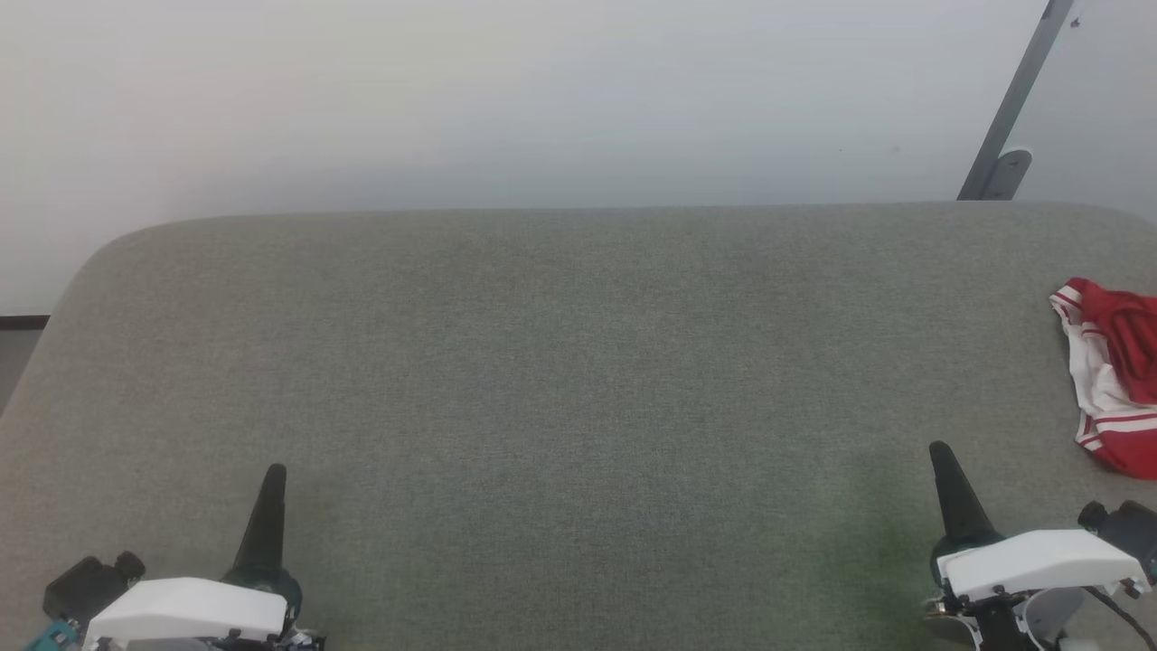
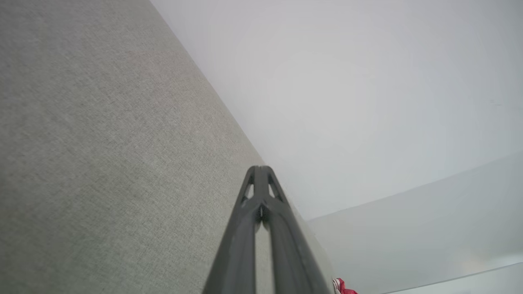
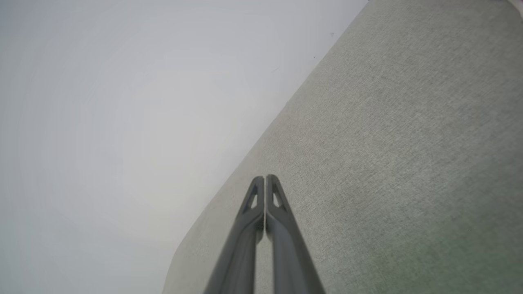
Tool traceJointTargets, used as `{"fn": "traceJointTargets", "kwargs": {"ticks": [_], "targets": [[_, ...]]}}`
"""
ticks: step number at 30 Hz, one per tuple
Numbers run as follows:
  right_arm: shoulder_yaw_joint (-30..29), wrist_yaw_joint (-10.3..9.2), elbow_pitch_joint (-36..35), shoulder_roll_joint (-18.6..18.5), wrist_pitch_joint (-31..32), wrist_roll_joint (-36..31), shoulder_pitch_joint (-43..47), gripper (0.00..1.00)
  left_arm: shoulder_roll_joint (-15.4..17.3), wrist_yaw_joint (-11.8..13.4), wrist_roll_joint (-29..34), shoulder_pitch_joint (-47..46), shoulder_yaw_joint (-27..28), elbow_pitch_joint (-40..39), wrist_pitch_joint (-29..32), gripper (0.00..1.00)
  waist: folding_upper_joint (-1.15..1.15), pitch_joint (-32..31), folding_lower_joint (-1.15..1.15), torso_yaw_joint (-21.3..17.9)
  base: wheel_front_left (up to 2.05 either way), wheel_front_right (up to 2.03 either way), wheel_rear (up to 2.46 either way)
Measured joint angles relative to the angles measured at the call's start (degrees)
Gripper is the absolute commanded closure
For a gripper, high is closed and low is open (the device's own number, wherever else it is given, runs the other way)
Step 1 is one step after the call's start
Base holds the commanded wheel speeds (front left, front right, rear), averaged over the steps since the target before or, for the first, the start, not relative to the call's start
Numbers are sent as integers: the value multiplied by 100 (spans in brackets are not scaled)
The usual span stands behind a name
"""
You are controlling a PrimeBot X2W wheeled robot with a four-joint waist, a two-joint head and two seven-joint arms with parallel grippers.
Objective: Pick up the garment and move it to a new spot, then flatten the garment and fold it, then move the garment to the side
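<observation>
Our left gripper [image 1: 274, 472] and right gripper [image 1: 940, 449] sit pinched closed and empty above the grey surface [image 1: 578, 362]. The garment [image 1: 1116, 380] lies crumpled at our far right, long axis near-to-far. The head view gives its striped trim, the left wrist view a red scrap.

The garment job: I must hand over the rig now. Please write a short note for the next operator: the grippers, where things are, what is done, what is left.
Left gripper: shut, empty, at the near left of the grey surface.
Right gripper: shut, empty, at the near right, touching nothing.
Garment: bunched up at the surface's right edge, partly cut off by the head view.
Done: apparently nothing; it lies crumpled, neither flat nor folded.
Left: pick it up, move it, flatten, fold, set aside.
</observation>
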Motion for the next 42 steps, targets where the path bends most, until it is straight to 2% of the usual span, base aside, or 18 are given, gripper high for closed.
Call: {"fn": "traceJointTargets", "kwargs": {"ticks": [42], "targets": [[-96, -3, -255, 46, 577, 2272, -117, 100, -323, -1, -1658, -404, 87, 177, 572, 100, 0, 18, 0, -68, 0, 0, 0]]}}
